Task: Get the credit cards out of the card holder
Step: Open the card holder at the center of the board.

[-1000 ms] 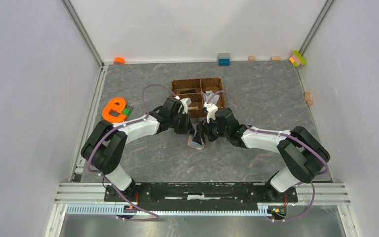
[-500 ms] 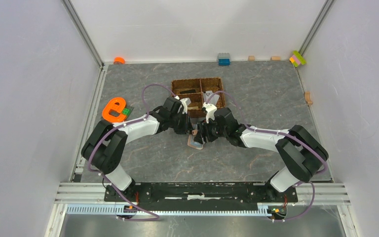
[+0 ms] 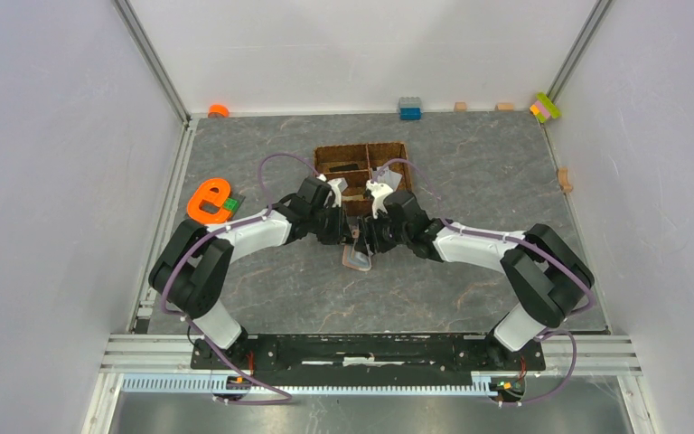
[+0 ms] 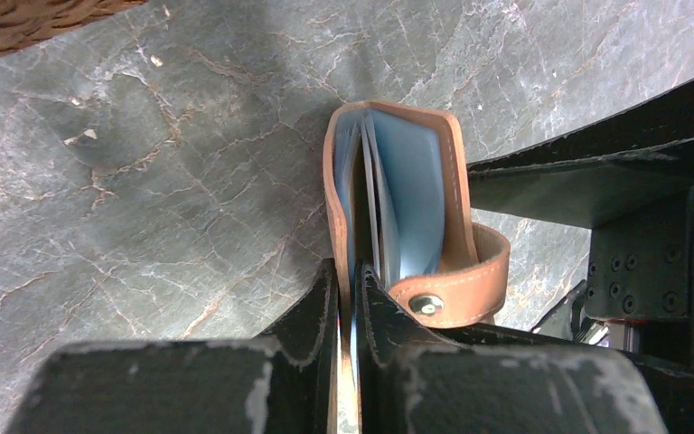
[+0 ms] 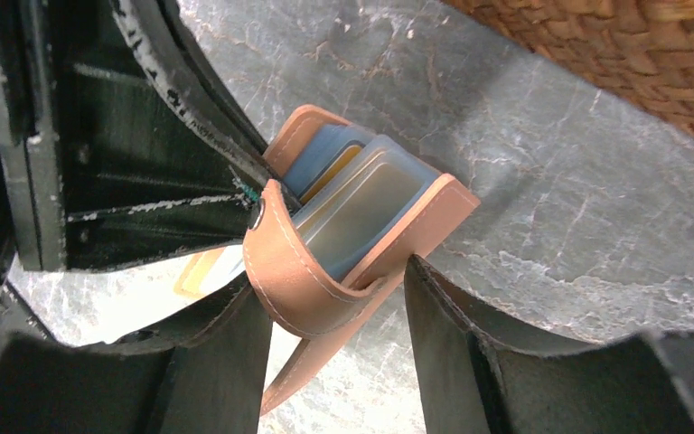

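The salmon-pink card holder (image 3: 358,259) stands open on edge on the grey table between both grippers. My left gripper (image 4: 348,273) is shut on its left cover, which is pinched thin between the fingers. Bluish clear sleeves (image 4: 408,194) fan out inside, and the snap tab (image 4: 470,285) curls round to the right. My right gripper (image 5: 334,282) is still part open around the other cover (image 5: 434,212) and the looped tab. A gold-tan credit card (image 5: 332,183) shows its edge in a sleeve. The other credit cards are hidden in the sleeves.
A brown woven divided basket (image 3: 318,168) sits just behind the grippers, its wall also in the right wrist view (image 5: 614,45). An orange letter e (image 3: 208,201) lies at the left. Small blocks (image 3: 408,108) line the back wall.
My right gripper has slid left to the card holder and its jaws have narrowed around the cover and tab. The left gripper has kept its grip and place.
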Controlling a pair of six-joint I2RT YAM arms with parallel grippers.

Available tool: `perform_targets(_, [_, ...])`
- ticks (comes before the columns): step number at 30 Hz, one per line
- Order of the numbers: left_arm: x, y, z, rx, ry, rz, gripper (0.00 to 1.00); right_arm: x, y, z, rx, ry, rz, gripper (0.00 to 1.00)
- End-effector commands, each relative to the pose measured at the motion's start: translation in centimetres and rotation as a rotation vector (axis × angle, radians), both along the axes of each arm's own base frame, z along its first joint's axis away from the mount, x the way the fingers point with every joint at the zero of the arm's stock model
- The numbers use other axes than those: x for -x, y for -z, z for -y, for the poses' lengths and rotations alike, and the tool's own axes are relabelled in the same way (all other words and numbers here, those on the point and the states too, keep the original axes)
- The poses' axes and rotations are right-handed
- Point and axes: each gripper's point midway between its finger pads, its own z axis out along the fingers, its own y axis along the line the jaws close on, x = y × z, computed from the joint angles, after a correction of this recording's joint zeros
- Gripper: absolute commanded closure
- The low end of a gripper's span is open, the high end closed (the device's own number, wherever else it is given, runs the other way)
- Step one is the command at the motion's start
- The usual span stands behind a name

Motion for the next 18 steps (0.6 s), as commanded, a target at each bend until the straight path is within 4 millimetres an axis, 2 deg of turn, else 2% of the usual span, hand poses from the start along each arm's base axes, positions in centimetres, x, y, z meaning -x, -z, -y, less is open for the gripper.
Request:
perform_targets(1, [0.1,-1.7,1.5,0.067,0.03,0.0,0.96,-1.7,2.2,3.0,0.18,0.093,0.037,0.42])
perform_targets(4, [0.0,-1.4,1.4,0.057,0.026,-0.006,0.96,-2.1,2.1,3.5,0.2,0.117,0.052,0.43])
perform_targets(9, [-0.1,-1.3,1.2,0.045,0.018,-0.006,0.97,-2.1,2.1,3.5,0.201,0.115,0.052,0.52])
perform_targets(16, [-0.1,-1.3,1.2,0.043,0.019,-0.005,0.97,-1.4,0.9,2.3,0.108,0.081,0.056,0.74])
perform_targets(18, [-0.1,-1.4,1.2,0.044,0.018,-0.004,0.97,-1.4,0.6,2.3,0.094,0.083,0.064,0.76])
